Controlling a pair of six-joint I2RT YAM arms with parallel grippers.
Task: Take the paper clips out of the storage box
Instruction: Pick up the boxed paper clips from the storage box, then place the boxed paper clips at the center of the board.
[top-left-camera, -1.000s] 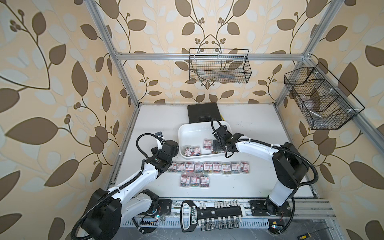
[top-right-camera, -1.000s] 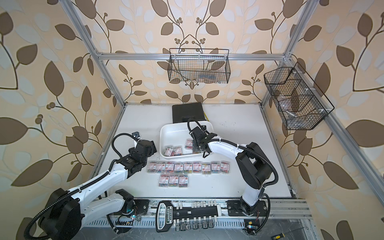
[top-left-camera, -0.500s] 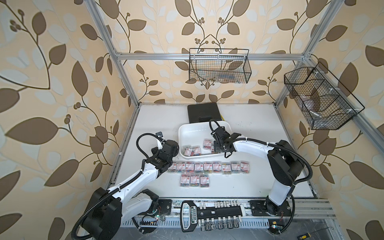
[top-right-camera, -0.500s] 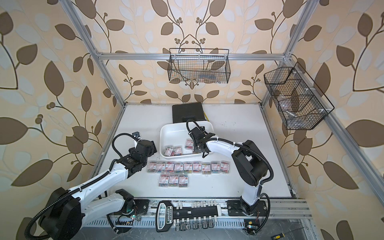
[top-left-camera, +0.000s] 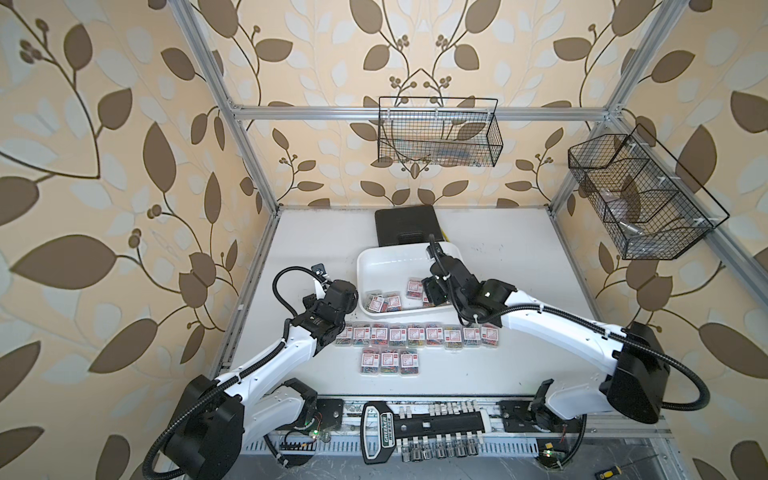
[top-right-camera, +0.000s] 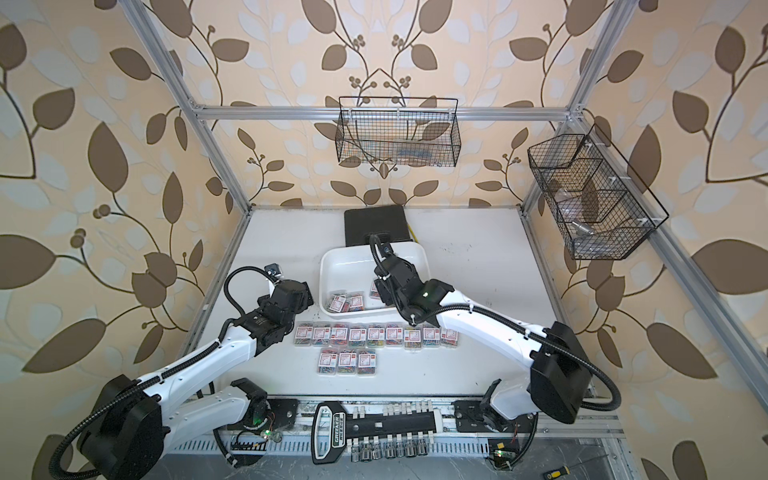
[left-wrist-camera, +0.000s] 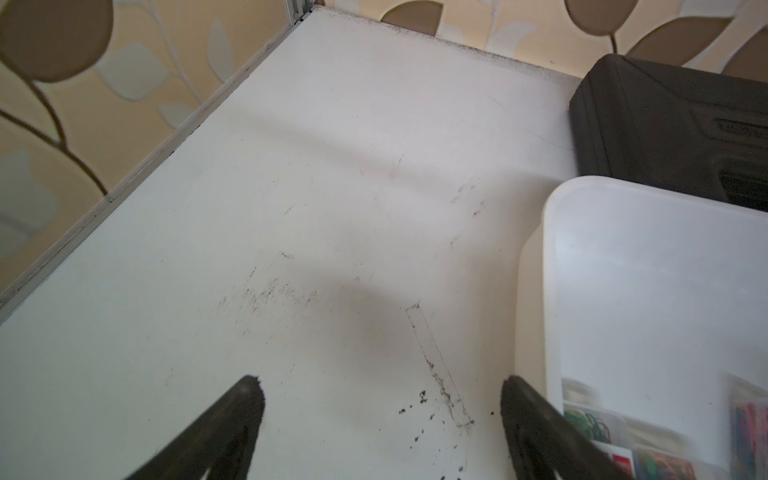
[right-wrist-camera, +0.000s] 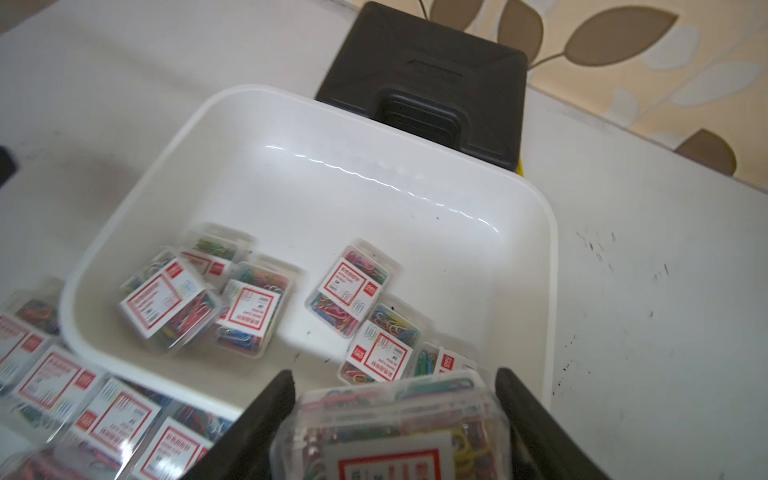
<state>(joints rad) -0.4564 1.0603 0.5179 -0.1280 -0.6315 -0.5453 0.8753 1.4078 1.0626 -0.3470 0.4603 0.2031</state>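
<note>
- Right gripper (right-wrist-camera: 395, 386): jaws closed against two opposite sides of one box of paper clips (right-wrist-camera: 395, 432), label up, over the near edge of the storage box (right-wrist-camera: 549, 249). The side grip likely keeps the box level for setting down flat.
- Left gripper (left-wrist-camera: 382, 386): jaws wide apart with nothing between them, poised over bare table (left-wrist-camera: 291, 187) just beside the storage box, apparently keeping clear of the other arm.
- Storage box, contents: about six loose boxes (right-wrist-camera: 351, 286). Three are heaped at one corner and three lie near the right gripper, some leaning on one another. The far half is bare.
- Table stock, in both top views: row of nine (top-left-camera: 415, 335) and shorter row of three (top-left-camera: 388, 363), labels up, side by side, in front of the storage box. The neat rows suggest deliberate placing.
- Black case (top-left-camera: 405, 226): shut, directly behind the storage box.
- Wire baskets (top-left-camera: 436, 133): wall-hung, contents unclear.
</note>
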